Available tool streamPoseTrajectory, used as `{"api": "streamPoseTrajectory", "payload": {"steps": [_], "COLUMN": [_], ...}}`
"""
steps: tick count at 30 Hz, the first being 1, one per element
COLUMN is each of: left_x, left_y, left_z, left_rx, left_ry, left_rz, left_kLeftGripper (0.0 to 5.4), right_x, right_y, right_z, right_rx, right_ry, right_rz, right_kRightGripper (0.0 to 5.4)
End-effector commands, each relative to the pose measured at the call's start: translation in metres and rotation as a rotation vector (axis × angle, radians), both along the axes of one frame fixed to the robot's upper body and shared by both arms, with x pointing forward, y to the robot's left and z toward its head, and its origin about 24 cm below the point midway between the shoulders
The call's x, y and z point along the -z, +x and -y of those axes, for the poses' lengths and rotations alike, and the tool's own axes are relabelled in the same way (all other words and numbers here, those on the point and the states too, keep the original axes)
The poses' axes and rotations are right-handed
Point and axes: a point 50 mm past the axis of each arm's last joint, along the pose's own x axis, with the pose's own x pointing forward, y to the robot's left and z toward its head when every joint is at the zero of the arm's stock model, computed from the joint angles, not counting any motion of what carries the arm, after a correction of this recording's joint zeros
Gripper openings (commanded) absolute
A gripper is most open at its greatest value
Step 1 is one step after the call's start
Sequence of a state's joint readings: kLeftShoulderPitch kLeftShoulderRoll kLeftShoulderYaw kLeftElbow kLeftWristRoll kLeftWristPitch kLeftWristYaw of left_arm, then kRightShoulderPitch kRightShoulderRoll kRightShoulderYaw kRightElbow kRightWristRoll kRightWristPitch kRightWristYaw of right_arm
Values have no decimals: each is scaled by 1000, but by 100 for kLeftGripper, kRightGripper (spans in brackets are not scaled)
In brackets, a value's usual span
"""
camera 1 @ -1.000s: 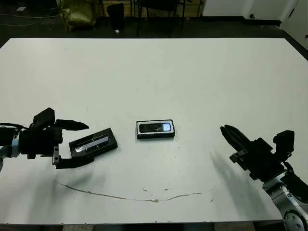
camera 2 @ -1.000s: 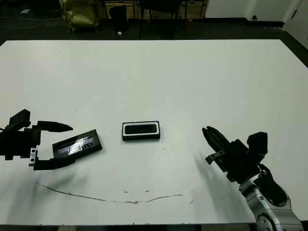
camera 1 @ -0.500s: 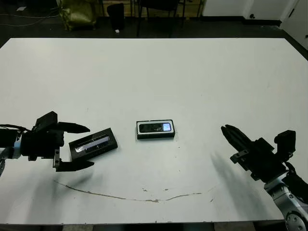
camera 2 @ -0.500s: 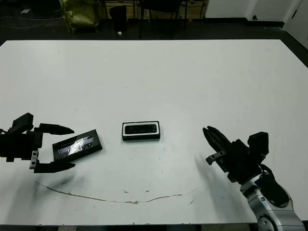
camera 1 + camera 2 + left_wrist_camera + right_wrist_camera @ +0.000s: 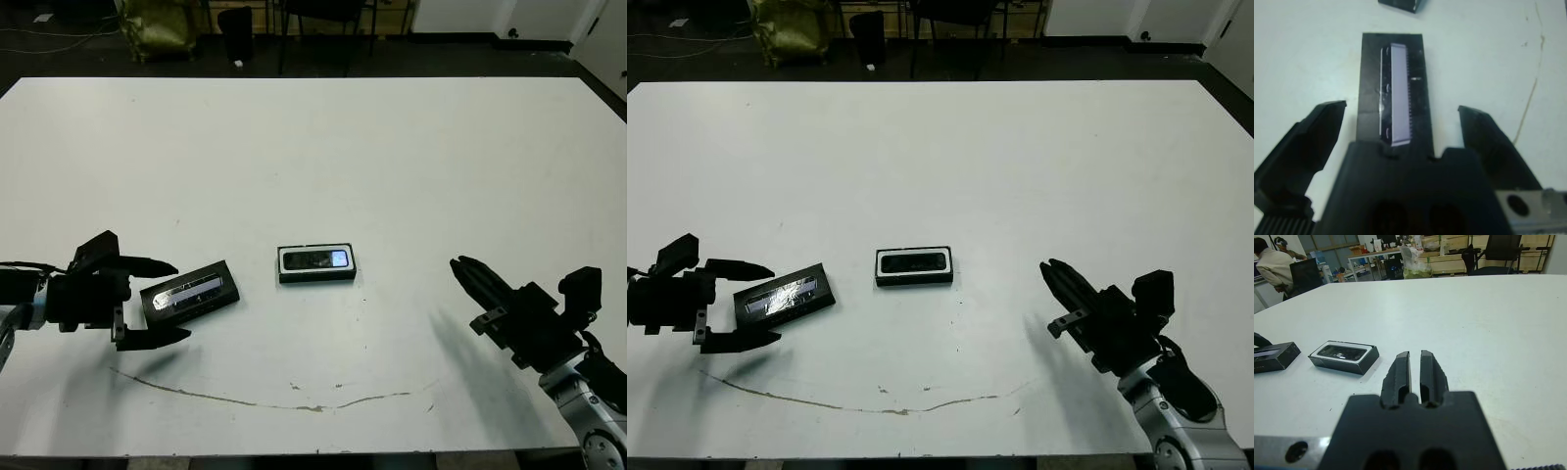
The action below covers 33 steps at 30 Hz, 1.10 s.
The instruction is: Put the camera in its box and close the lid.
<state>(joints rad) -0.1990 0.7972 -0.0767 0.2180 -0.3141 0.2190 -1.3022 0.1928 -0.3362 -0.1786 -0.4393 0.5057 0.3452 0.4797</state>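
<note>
Left pincer (image 5: pixel 168 300) spread wide around near end of lid (image 5: pixel 190 293), flat on worktop (image 5: pixel 392 157). Camera (image 5: pixel 312 259) apparently inside box (image 5: pixel 316 264). Right pincer (image 5: pixel 462 271) pinched together, empty, well apart.

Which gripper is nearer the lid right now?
Left. The left gripper has its open jaws on either side of the lid. The right gripper sits far across the table, beyond the box.

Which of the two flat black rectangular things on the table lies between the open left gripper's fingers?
The flat black lid with the glossy silvery-lilac strip, nearer the left gripper. The other, the white-lined black box, sits apart at the table's middle.
</note>
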Motion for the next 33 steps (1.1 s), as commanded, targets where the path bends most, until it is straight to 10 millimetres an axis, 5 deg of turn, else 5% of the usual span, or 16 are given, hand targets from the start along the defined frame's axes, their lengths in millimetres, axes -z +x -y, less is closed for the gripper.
{"api": "streamPoseTrajectory", "payload": {"steps": [1,7,19,27,33], "left_x": [6,8,11,-1,-28], "left_y": [-3,-4,-5,-3,4], "left_z": [-1,-1,-6,0,9], "left_rx": [-28,-18,-66,-76,-60], "left_ry": [15,20,-15,-19,-16], "left_rz": [-81,-104,-150,-93,-11], "left_kLeftGripper": [537,514,246,230,229], "right_x": [1,-4,-4,-1,4], "right_y": [2,3,4,3,3], "right_z": [4,4,2,0,-3], "right_rx": [-2,4,15,14,-5], "right_ry": [-5,-33,-38,-36,-35], "right_rz": [-7,-6,-23,-29,-35], "right_kRightGripper": [0,0,0,0,0]}}
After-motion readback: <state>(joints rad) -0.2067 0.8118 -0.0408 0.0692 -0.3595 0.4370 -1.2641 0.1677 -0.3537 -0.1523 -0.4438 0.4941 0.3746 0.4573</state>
